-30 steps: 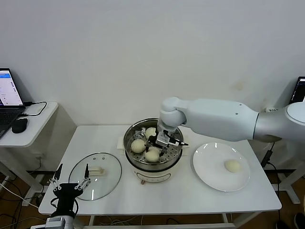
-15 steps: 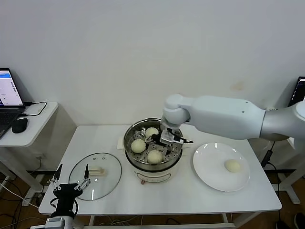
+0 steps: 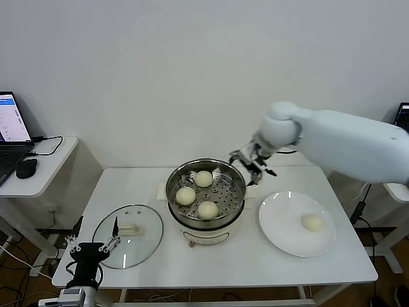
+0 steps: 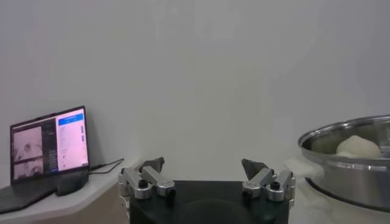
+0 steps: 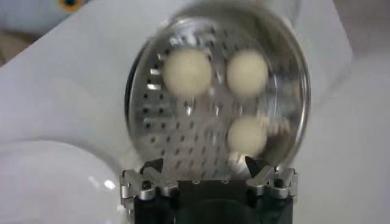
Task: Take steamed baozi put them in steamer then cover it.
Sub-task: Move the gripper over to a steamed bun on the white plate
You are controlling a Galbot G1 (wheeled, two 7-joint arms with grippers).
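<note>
Withdrawn from steamer [image 3: 206, 195] toward plate [image 3: 296, 224]: right claw [image 3: 254, 164], released, empty. Three baozi [image 3: 207, 210] inside. Left claw [image 3: 93, 245] released, parked above desk [image 3: 230, 262].

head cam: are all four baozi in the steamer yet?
No: three baozi sit on the tray in the steamer, and the fourth baozi lies on the white plate.

My head camera overlooks the tabletop [image 3: 268, 256]; both wrist cameras share the steamer [image 3: 205, 192], right one slightly blurred, probably closer.
</note>
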